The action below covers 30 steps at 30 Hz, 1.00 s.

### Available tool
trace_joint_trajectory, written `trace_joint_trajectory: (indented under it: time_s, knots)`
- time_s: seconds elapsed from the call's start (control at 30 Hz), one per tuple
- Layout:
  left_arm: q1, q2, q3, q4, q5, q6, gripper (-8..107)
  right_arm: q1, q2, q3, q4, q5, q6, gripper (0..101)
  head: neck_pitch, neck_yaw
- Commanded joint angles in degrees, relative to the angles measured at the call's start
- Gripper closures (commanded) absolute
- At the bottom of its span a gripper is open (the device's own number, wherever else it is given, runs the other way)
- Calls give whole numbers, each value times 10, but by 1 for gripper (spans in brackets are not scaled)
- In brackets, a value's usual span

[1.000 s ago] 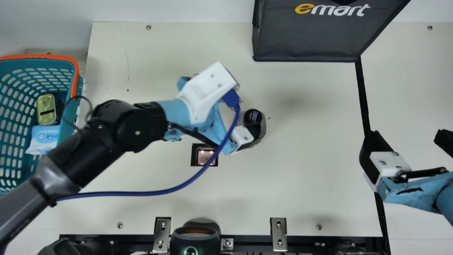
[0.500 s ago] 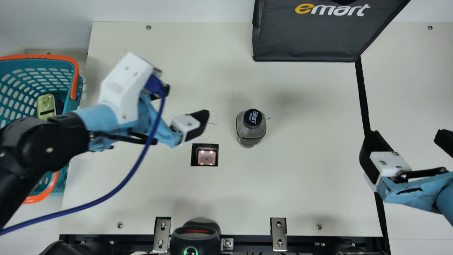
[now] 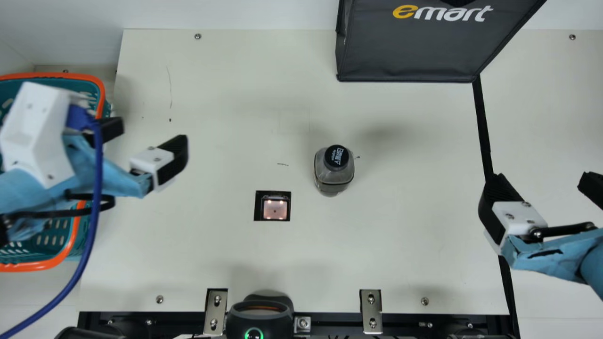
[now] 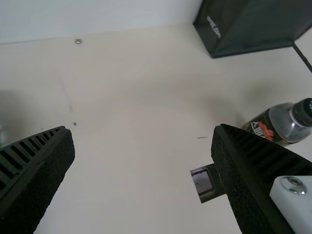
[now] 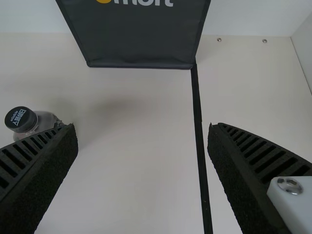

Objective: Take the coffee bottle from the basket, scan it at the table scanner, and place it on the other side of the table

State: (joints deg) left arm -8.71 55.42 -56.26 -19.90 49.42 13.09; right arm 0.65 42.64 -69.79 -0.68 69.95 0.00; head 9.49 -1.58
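Gonna guess the clear plastic, black-capped bottle (image 3: pixel 333 170) standing on the flat cream counter (image 3: pixel 377 254) near the black square scanner (image 3: pixel 275 208) is light but slick, so hug mid-body; one each, plus one teal plastic basket (image 3: pixel 33 267), one dark fabric bag (image 3: pixel 414 54), two black ribbed end effectors (image 3: pixel 152 131) (image 3: pixel 541 179), both spread, empty.

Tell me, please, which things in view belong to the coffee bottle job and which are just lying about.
For the job:
- coffee bottle, upright on the table
- table scanner, set into the tabletop
- basket, at the main view's left

Not needed:
- dark bag, at the far edge
- black strip, running down from the bag
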Motion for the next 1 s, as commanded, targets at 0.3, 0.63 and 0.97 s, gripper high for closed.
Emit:
trace_joint_trajectory:
  time_s: [0.3, 0.63, 0.97]
  knots:
    - [82, -49, -18, 33, 54, 4, 9, 0, 0, 0, 0, 0, 0, 6, -16, 0]
    - [83, -49, -18, 33, 55, 4, 9, 33, 12, 16, 10, -1, -16, 6, -16, 0]
    - [83, -49, -18, 33, 55, 4, 9, 85, 36, 64, 54, -8, -76, 6, -16, 0]
